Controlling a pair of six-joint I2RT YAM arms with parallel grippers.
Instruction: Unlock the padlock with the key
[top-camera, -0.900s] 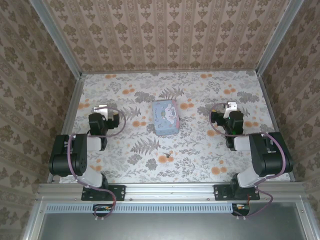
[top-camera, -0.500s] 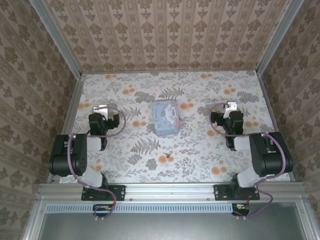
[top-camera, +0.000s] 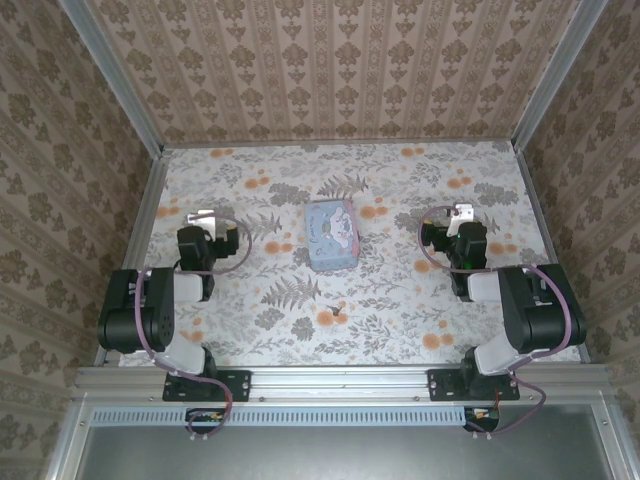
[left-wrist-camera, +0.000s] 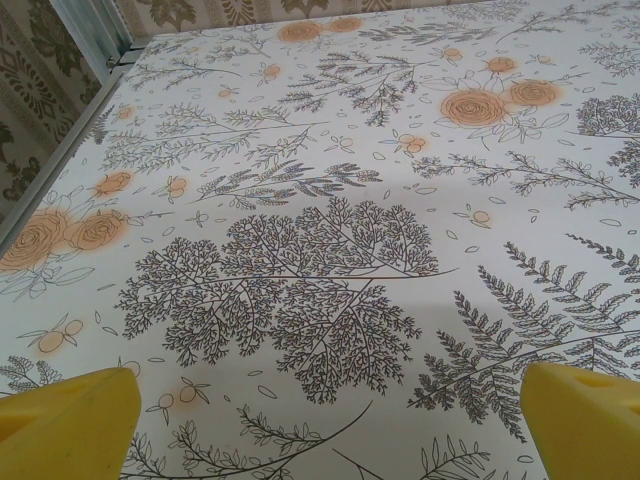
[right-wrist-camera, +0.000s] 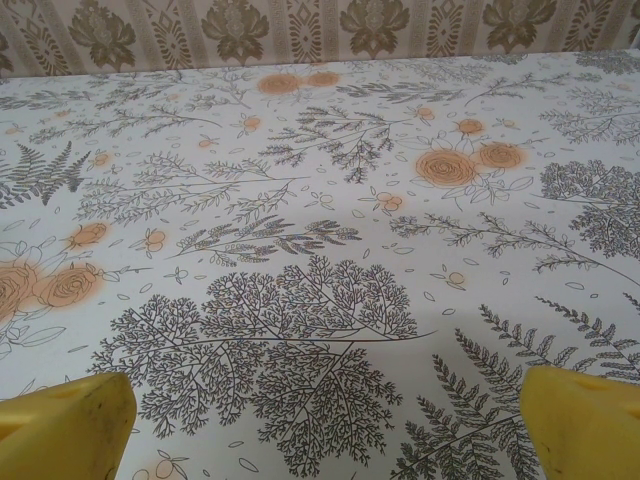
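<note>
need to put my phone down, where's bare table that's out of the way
Bare: far strip between the blue box and back wall; cloth from box to left hand and to right hand. Crowded: near centre, a small dark piece near-side of the box.

A table (top-camera: 420, 175) clothed in white printed with grey ferns and orange roses is enclosed behind and at both sides by beige damask-striped wallpapered walls (top-camera: 330, 70), an aluminium rail (top-camera: 340, 381) along its near edge.
</note>
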